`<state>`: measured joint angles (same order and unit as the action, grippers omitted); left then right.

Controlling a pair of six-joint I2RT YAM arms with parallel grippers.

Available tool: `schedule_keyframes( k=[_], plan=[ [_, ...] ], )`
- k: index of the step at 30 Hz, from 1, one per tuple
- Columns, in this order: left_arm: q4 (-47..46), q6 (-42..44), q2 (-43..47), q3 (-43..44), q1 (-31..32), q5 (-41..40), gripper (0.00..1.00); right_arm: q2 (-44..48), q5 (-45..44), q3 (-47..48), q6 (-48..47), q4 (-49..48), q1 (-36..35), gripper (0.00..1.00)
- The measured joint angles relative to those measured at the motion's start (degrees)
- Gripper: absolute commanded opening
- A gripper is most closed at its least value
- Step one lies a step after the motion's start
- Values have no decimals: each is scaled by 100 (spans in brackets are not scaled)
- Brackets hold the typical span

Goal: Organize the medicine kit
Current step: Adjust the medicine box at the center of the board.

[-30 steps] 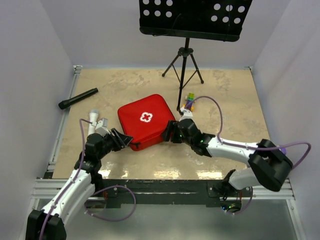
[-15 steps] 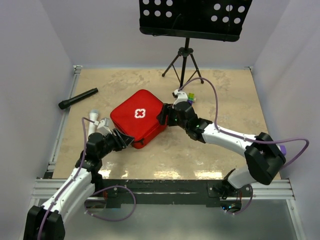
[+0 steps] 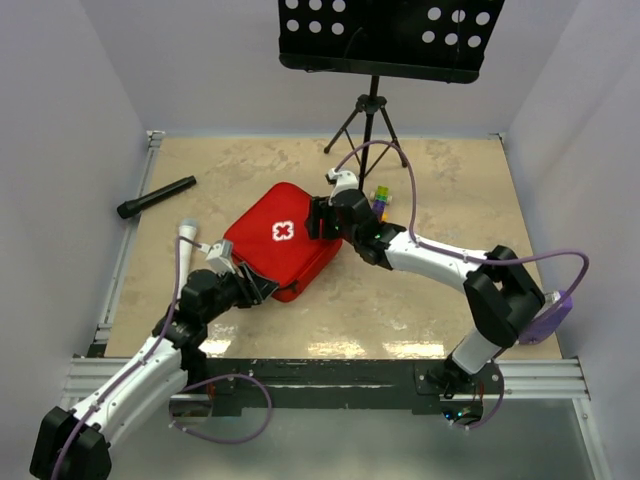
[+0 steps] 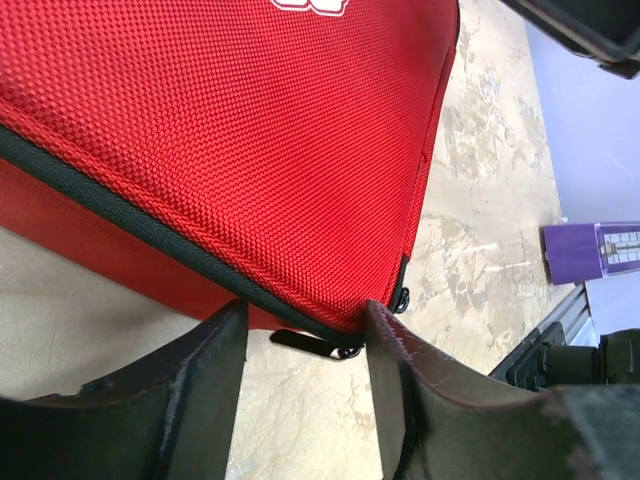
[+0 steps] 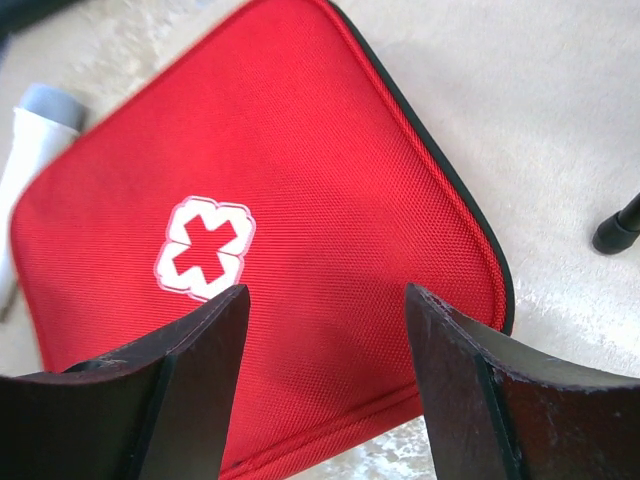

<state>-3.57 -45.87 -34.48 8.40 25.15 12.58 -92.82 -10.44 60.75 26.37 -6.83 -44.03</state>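
Observation:
The medicine kit (image 3: pixel 281 242), a red fabric case with a white cross (image 5: pixel 205 247) on its lid, lies zipped shut at mid-table, turned corner-on. My left gripper (image 3: pixel 256 287) sits low at its near corner, open. In the left wrist view the left gripper (image 4: pixel 303 325) has the case's corner (image 4: pixel 250 150) at its fingertips, and the black zipper pull (image 4: pixel 312 344) hangs from the corner between them. My right gripper (image 3: pixel 320 216) is at the kit's far right edge, open. In the right wrist view the right gripper (image 5: pixel 325 300) spreads over the lid with nothing gripped.
A black flashlight (image 3: pixel 157 197) lies at the far left. A white tube (image 3: pixel 187 236) rests left of the kit. The music stand's tripod (image 3: pixel 368 130) stands behind, with one foot (image 5: pixel 612 232) near the kit. A small coloured block (image 3: pixel 381 200) sits by the right arm.
The kit has slid left and away and turned. My right gripper followed it up and to the left along its right edge. The left gripper has moved slightly right, still at the near corner.

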Motion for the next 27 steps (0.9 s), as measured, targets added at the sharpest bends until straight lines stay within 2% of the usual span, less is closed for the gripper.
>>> schedule_keyframes(
  k=[3, 6, 11, 17, 21, 22, 27],
  plan=[
    [72, 2, 50, 0, 116, -55, 66, -179, 52, 11, -107, 15, 0, 69],
    [210, 0, 173, 0, 197, -83, 69, -254, 0, 11, -149, 26, 7, 72],
    [564, -7, 474, 0, 251, -120, 70, -227, -94, 11, -131, 9, 179, 79],
    [754, -72, 662, 0, 269, -442, 71, -446, -48, 321, -133, -4, 658, 79],
    [584, -153, 431, 0, 269, -546, 70, -890, 153, 702, -184, -114, 879, 78],
    [227, -153, 13, 50, 269, -531, 69, -992, 256, 723, -203, -153, 911, 77],
    [-365, -94, -573, 87, 267, -417, 69, -1255, 728, 590, -238, -387, 927, 75]
  ],
)
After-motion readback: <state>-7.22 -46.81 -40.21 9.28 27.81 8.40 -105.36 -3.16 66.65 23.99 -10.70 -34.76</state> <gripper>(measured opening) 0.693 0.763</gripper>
